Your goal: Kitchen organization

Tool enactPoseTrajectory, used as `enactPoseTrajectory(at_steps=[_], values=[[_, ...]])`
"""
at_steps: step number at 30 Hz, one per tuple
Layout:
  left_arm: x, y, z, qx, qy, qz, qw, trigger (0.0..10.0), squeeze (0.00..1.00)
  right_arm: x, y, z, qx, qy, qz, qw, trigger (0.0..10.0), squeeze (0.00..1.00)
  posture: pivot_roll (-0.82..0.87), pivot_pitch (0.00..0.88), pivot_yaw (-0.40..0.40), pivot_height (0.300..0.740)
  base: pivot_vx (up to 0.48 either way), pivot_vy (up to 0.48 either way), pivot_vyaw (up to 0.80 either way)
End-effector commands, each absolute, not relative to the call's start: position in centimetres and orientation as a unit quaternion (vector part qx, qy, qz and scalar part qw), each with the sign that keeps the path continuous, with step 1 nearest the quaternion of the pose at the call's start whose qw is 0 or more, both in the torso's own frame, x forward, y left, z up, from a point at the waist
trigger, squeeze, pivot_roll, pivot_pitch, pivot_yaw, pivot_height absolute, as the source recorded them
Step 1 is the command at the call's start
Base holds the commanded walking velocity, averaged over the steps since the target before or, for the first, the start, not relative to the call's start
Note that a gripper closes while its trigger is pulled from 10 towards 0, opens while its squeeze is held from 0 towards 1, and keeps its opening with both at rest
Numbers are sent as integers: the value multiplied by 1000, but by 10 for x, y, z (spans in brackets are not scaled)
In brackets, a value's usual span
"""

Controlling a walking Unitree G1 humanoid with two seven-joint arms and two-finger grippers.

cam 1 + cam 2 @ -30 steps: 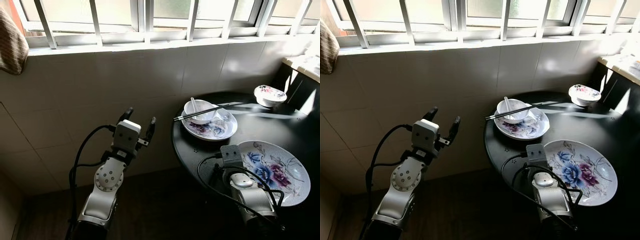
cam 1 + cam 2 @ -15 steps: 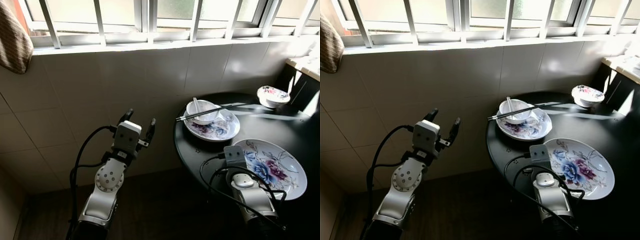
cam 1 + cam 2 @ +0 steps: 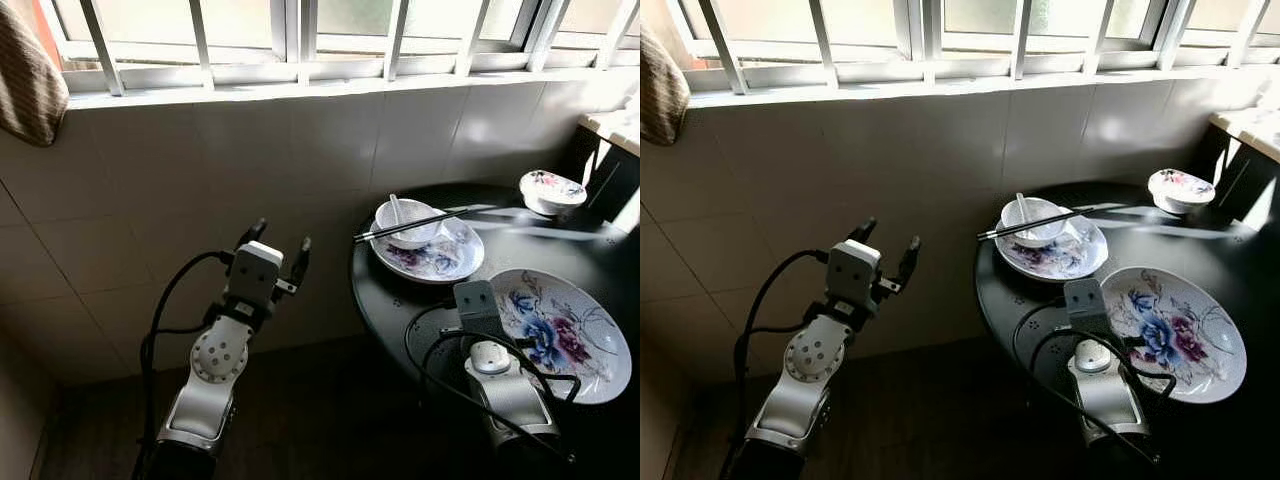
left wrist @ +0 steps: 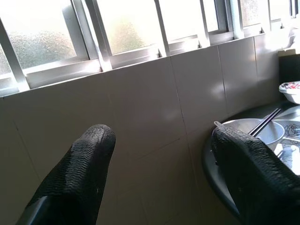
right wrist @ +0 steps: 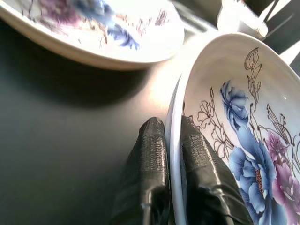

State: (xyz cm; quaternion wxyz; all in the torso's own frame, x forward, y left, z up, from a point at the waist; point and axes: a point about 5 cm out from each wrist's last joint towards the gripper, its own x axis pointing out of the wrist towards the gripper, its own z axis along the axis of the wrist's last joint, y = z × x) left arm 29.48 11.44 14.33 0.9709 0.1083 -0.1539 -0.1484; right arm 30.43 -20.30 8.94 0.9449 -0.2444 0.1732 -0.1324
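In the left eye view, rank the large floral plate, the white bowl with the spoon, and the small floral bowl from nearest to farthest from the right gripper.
1. Large floral plate: the right gripper is shut on its rim at the table's near side.
2. White bowl with the spoon: farther back, toward the window wall, on a smaller plate.
3. Small floral bowl: at the table's far right edge.

Silver arms, black cables, textured black fingers

Round black table, two floral plates, small bowl

Left gripper, jaws apart, faces tiled wall.
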Motion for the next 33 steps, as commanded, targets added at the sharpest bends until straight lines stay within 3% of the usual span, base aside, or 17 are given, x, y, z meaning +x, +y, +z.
enactPoseTrajectory(at_steps=[1,9,14,20,26,33], values=[[298,114,145,109,-152,-145,972,10000,0,310,-199,118,-281,87,-139,946,0,0,55,0,-30,740,0,0,0],[299,115,145,110,-151,-142,972,10000,0,313,-184,137,-325,-6,-116,939,0,0,58,0,-30,740,0,0,336],[299,116,146,108,-152,-139,973,10000,0,311,-164,146,-329,-64,-54,941,0,0,58,0,-31,740,0,0,800],[300,119,147,90,-149,-126,977,10000,0,299,-122,155,-348,-165,81,919,0,0,58,0,-31,740,0,0,800],[301,120,146,88,-142,-126,978,10000,0,293,-112,153,-340,-177,126,915,0,0,59,0,-31,740,0,0,800],[302,119,146,83,-139,-128,979,10000,0,292,-113,150,-339,-179,138,913,0,0,55,0,-33,740,0,476,800]])
